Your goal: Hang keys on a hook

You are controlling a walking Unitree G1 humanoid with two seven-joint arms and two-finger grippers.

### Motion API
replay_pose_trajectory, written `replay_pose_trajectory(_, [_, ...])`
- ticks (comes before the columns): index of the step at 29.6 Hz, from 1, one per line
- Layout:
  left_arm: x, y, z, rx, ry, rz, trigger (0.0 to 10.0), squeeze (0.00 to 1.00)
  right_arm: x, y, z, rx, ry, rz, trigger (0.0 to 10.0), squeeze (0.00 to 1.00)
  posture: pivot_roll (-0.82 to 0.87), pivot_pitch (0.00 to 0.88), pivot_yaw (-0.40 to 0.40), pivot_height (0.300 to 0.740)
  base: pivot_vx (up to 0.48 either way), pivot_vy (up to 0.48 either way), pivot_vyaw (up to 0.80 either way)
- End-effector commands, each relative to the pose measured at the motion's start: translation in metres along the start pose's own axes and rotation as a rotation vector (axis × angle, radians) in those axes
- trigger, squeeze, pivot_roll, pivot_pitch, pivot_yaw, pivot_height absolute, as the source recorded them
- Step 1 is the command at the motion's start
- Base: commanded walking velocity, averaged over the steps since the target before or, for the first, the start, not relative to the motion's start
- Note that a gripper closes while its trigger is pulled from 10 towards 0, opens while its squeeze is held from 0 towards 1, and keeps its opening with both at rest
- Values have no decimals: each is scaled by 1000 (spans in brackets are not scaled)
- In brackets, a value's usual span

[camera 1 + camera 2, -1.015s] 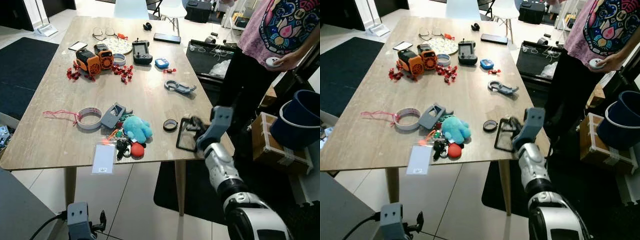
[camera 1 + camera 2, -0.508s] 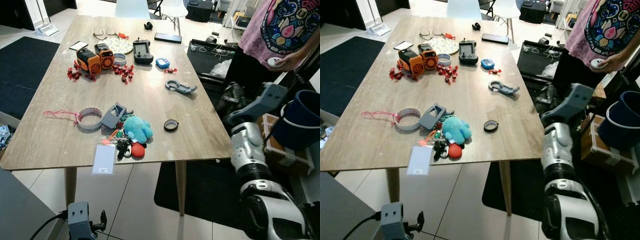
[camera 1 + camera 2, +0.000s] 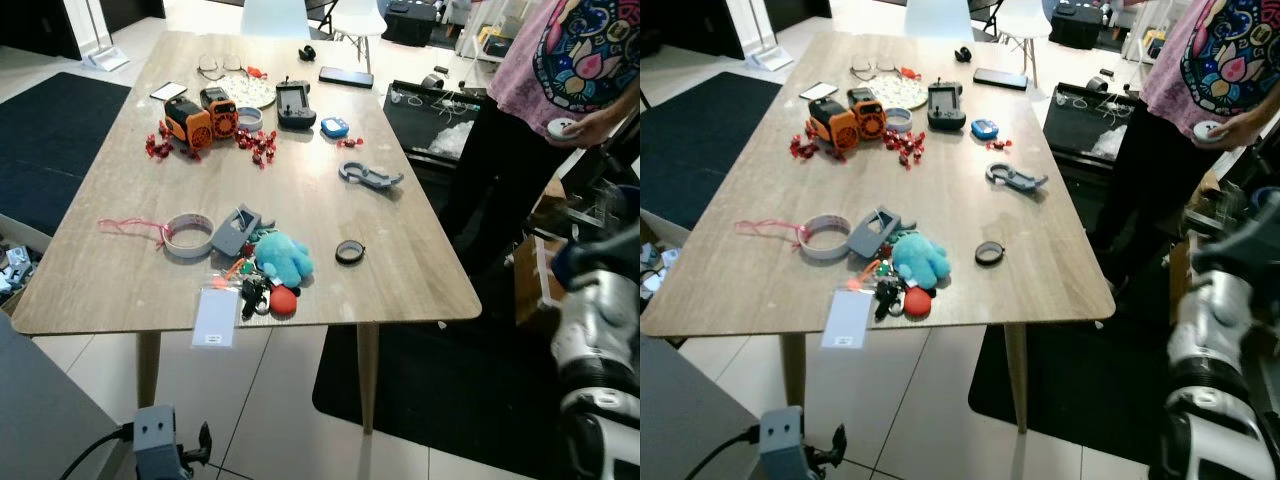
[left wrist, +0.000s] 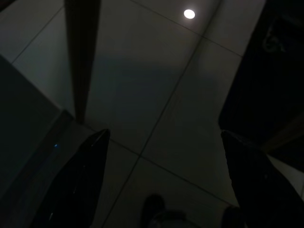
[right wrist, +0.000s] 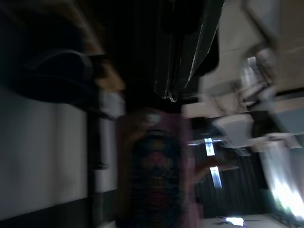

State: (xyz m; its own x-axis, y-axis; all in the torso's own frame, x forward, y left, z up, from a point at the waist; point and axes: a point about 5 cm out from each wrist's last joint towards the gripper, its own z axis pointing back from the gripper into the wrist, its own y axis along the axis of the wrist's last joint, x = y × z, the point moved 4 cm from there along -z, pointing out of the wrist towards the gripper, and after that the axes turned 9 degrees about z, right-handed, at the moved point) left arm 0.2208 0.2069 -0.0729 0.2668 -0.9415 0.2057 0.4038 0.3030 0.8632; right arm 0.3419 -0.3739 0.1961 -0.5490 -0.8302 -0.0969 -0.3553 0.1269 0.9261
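Note:
A bunch of keys (image 3: 254,293) lies near the table's front edge, tied up with a blue plush toy (image 3: 285,257), a red tag (image 3: 285,301) and a white card (image 3: 216,319). A grey hook-shaped clip (image 3: 370,175) rests further back on the wooden table (image 3: 330,220). My right arm (image 3: 598,325) is off the table's right side, well away from the keys. Its wrist view is blurred and takes in a person's patterned shirt (image 5: 152,175). My left gripper (image 4: 161,190) hangs low by the floor, open and holding nothing.
A person in a pink patterned shirt (image 3: 590,60) stands at the table's right side holding a small white thing. On the table lie a tape roll (image 3: 188,233), a grey block (image 3: 236,231), a black ring (image 3: 349,252), orange gadgets (image 3: 198,113) and red pieces. Black mats lie on the floor.
My right arm has swung from over the table's front right corner out to the right, clear of the table. The camera has shifted slightly. The things on the table have not moved.

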Motion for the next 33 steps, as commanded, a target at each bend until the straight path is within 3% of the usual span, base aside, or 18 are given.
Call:
replay_pose_trajectory(1, [-3, -11, 5, -36, 15, 9, 10000, 0, 24, -22, 15, -74, -69, 23, 0, 0, 67, 88, -79, 740, 0, 0, 0])
replay_pose_trajectory(4, [-4, -10, 5, -35, 17, 10, 10000, 0, 42, -52, 40, -187, -110, 52, 0, 0, 68, 85, -78, 740, 0, 0, 0])
replay_pose_trajectory(6, [-4, -10, 5, -34, 18, 9, 10000, 0, 44, -83, 68, -314, -89, 76, 0, 0, 69, 81, -77, 740, 0, 0, 0])
replay_pose_trajectory(7, [-4, -10, 5, -34, 18, 9, 10000, 0, 44, -83, 68, -314, -89, 76, 0, 0, 69, 81, -77, 740, 0, 0, 0])
replay_pose_trajectory(10, [-4, -9, 4, -33, 19, 9, 10000, 0, 17, -135, 120, -560, 69, 40, 0, 0, 69, 76, -77, 740, 0, 0, 0])
replay_pose_trajectory(11, [-4, -9, 4, -33, 19, 9, 10000, 0, 17, -135, 120, -560, 69, 40, 0, 0, 69, 76, -77, 740, 0, 0, 0])
replay_pose_trajectory(12, [-4, -9, 4, -33, 19, 8, 10000, 0, 2, -151, 140, -651, 156, 20, 0, 0, 71, 74, -77, 740, 0, 0, 0])
replay_pose_trajectory(13, [-4, -9, 4, -33, 19, 8, 10000, 0, 2, -151, 140, -651, 156, 20, 0, 0, 71, 74, -77, 740, 0, 0, 0])
replay_pose_trajectory(15, [-4, -9, 3, -32, 19, 9, 10000, 0, -26, -172, 178, -793, 317, 15, 0, 0, 71, 68, -77, 740, 0, 0, 0])
replay_pose_trajectory(16, [-4, -9, 3, -32, 19, 9, 10000, 0, -26, -172, 178, -793, 317, 15, 0, 0, 71, 68, -77, 740, 0, 0, 0])
replay_pose_trajectory(17, [-3, -8, 3, -32, 20, 9, 10000, 0, -39, -180, 196, -847, 405, 36, 0, 0, 70, 65, -77, 740, 0, 0, 0])
replay_pose_trajectory(18, [-3, -8, 3, -32, 20, 9, 10000, 0, -39, -180, 196, -847, 405, 36, 0, 0, 70, 65, -77, 740, 0, 0, 0])
replay_pose_trajectory(20, [-2, -8, 2, -32, 19, 10, 10000, 0, -60, -190, 229, -942, 561, 77, 0, 0, 72, 54, -75, 740, 0, 0, 0])
replay_pose_trajectory(21, [-2, -8, 2, -32, 19, 10, 10000, 0, -60, -190, 229, -942, 561, 77, 0, 0, 72, 54, -75, 740, 0, 0, 0])
replay_pose_trajectory(23, [-1, -8, 2, -32, 17, 11, 10000, 0, -71, -198, 255, -1025, 676, 120, 0, 0, 69, 47, -74, 740, 0, 0, 0])
replay_pose_trajectory(24, [-1, -8, 2, -32, 17, 11, 10000, 0, -71, -198, 255, -1025, 676, 120, 0, 0, 69, 47, -74, 740, 0, 0, 0])
replay_pose_trajectory(27, [1, -7, 0, -32, 14, 10, 10000, 0, -75, -204, 281, -1110, 782, 184, 0, 0, 71, 36, -77, 740, 0, 0, 0])
replay_pose_trajectory(33, [4, -6, -2, -30, 7, 7, 10000, 0, -76, -205, 288, -1131, 793, 197, 0, 0, 72, 27, -71, 740, 0, 0, 0])
